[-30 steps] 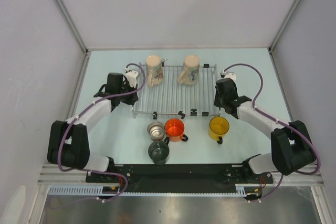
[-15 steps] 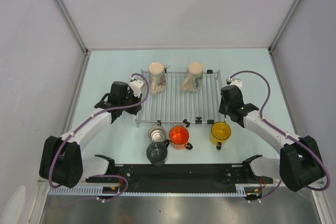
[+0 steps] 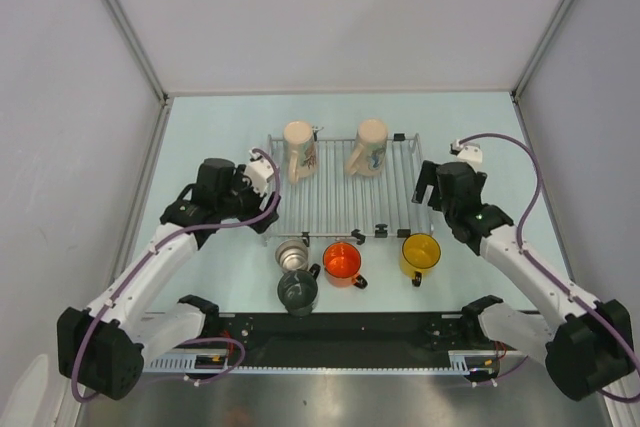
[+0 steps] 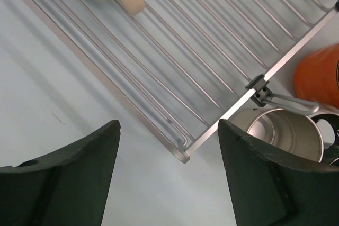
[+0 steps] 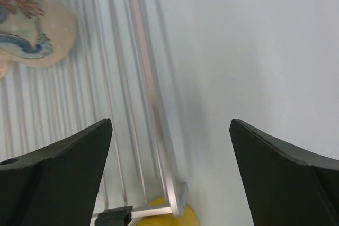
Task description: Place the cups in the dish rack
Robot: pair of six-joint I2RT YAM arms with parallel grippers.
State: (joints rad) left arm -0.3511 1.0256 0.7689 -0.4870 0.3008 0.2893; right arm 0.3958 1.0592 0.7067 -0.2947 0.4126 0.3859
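Rigid, probably slippery and breakable: better to pinch the orange mug (image 3: pixel 341 260) by its rim wall. Seen with left gripper (image 4: pixel 167 130) and right gripper (image 5: pixel 170 130) spread wide, empty

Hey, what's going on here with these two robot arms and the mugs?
Two cream mugs already lie on the far side of the dish rack. The steel mug, orange mug, yellow mug and dark mug stand on the table by its near edge. The left gripper hovers at the rack's near left corner, the right gripper at its right edge, both jaws open, holding nothing.
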